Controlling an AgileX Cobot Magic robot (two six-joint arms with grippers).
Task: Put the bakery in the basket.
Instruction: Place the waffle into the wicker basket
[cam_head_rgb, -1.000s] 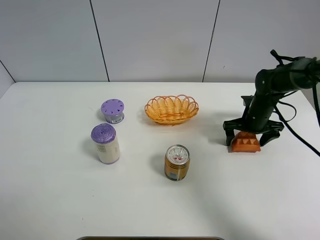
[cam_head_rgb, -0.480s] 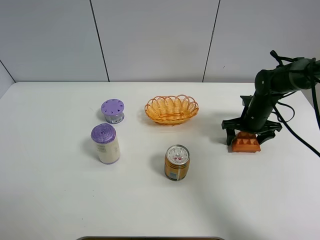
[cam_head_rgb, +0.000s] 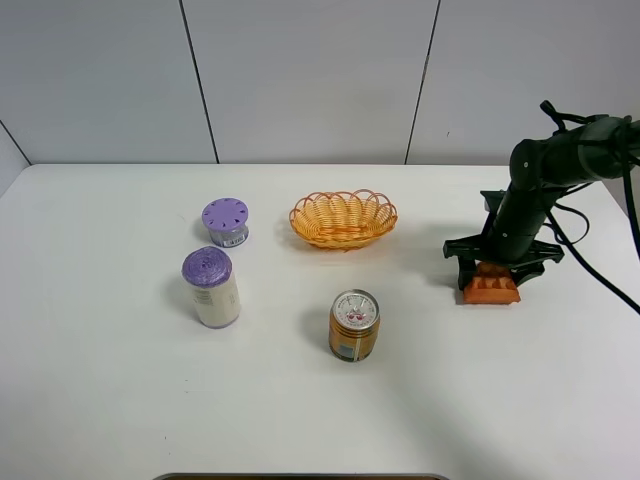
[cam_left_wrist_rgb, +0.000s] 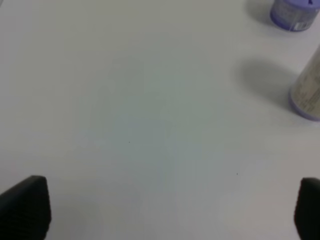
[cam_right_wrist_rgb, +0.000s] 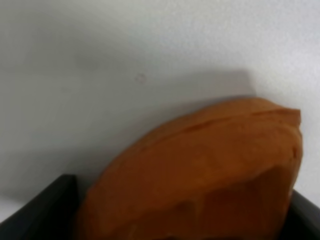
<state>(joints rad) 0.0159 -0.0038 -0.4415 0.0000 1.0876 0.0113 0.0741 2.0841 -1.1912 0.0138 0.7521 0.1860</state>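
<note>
The bakery (cam_head_rgb: 490, 287), an orange-brown waffle wedge, lies on the white table at the right. My right gripper (cam_head_rgb: 494, 277) is lowered over it, with the jaws closed in against its two sides. In the right wrist view the waffle (cam_right_wrist_rgb: 200, 170) fills the gap between the black fingers (cam_right_wrist_rgb: 50, 210). The orange-yellow wicker basket (cam_head_rgb: 300, 216) stands empty at the back middle, well to the left of the waffle. My left gripper (cam_left_wrist_rgb: 160, 210) shows only in the left wrist view, open and empty above bare table.
A gold can (cam_head_rgb: 354, 325) stands in front of the basket. A white bottle with a purple lid (cam_head_rgb: 210, 287) and a small purple cup (cam_head_rgb: 226, 221) stand at the left. Both also show in the left wrist view, bottle (cam_left_wrist_rgb: 307, 92) and cup (cam_left_wrist_rgb: 295, 12).
The right gripper's jaws have narrowed from wide open to closed against the waffle's sides. The waffle and the other objects have not moved.
</note>
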